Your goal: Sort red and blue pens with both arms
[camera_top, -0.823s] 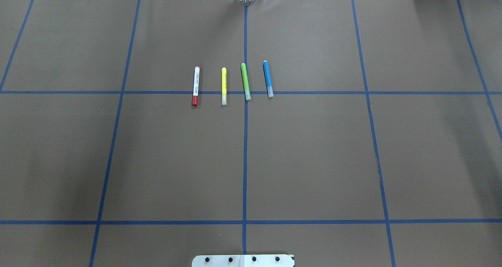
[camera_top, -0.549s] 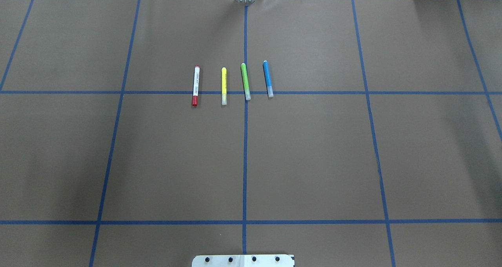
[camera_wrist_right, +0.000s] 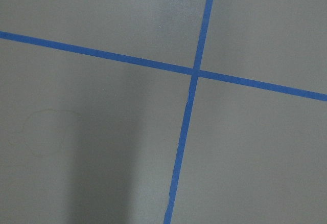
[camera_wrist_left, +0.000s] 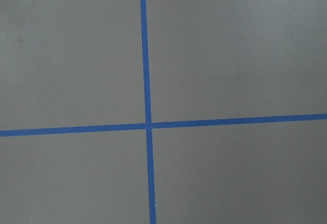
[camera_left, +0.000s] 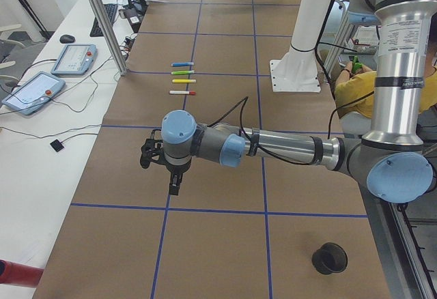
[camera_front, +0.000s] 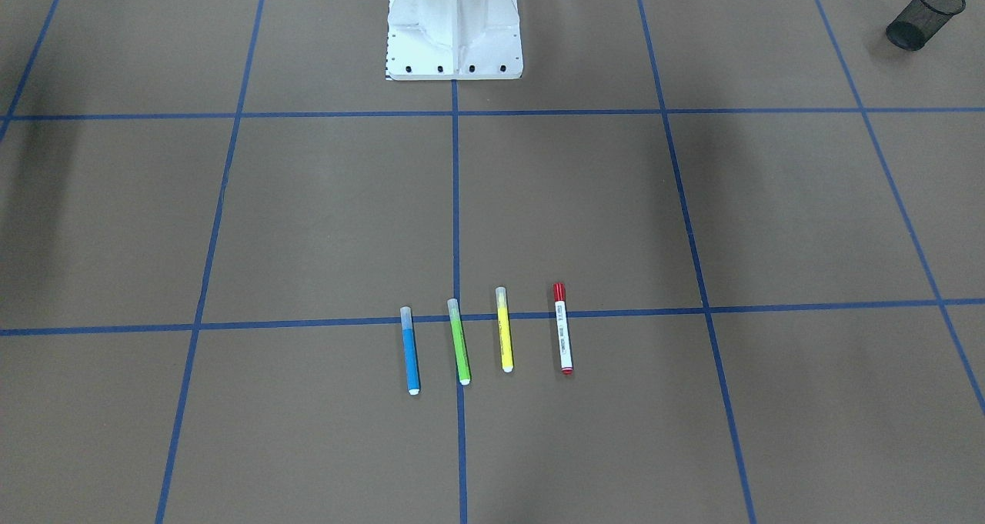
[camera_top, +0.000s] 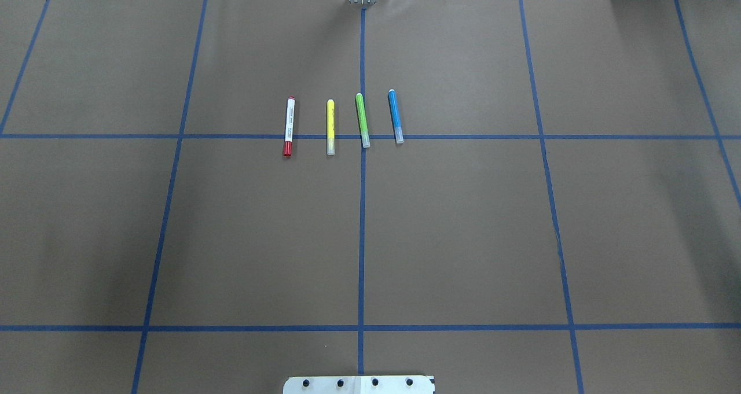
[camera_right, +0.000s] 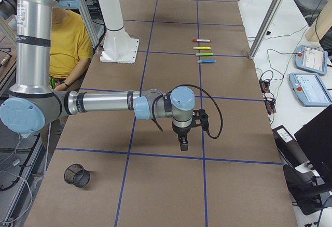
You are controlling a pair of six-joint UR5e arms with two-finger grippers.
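Observation:
The red pen (camera_top: 288, 126), white-barrelled with a red cap, lies at the left end of a row of pens on the brown table. The blue pen (camera_top: 395, 116) lies at the right end of that row. In the front-facing view the red pen (camera_front: 562, 328) is on the right and the blue pen (camera_front: 410, 351) on the left. My left gripper (camera_left: 174, 188) hangs over bare paper far from the pens, seen only in the left side view. My right gripper (camera_right: 183, 145) hangs likewise, seen only in the right side view. I cannot tell if either is open or shut.
A yellow marker (camera_top: 330, 126) and a green marker (camera_top: 362, 120) lie between the two pens. A black mesh cup (camera_front: 923, 16) stands upright near the table's left end; another mesh cup (camera_right: 77, 175) stands near the right end. The white pedestal (camera_front: 454, 24) stands mid-table. A person in yellow (camera_right: 67, 45) sits behind.

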